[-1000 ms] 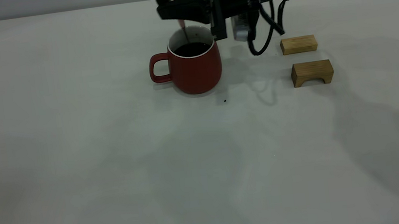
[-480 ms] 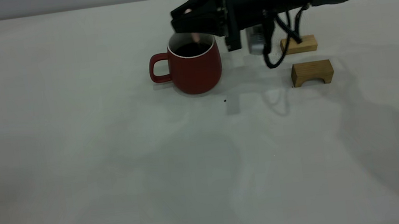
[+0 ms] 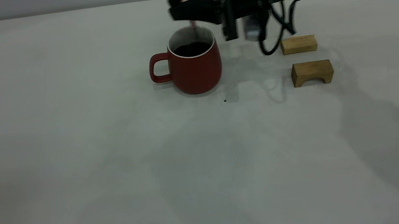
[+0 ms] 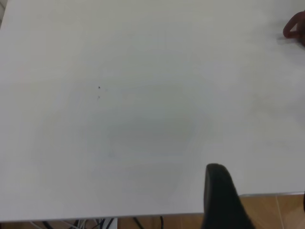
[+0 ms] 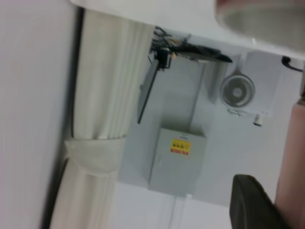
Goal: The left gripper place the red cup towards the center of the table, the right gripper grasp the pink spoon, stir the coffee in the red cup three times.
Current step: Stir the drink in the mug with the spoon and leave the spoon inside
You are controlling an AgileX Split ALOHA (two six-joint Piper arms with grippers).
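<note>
pink spoon (image 3: 193, 25) hangs upright over red cup (image 3: 194, 67), pinched in right tool (image 3: 182, 7). two wooden blocks (image 3: 306, 58) stand beside; left tool is open.

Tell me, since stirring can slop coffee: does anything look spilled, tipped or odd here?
Nothing stands out. The dark red ceramic mug stands upright on the pale table, no coffee visible outside it. The right gripper holds the pink-handled spoon over it.

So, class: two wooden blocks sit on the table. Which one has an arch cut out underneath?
The wooden block nearer the camera; the farther block, closer to the right hand, is a plain solid bar.
</note>
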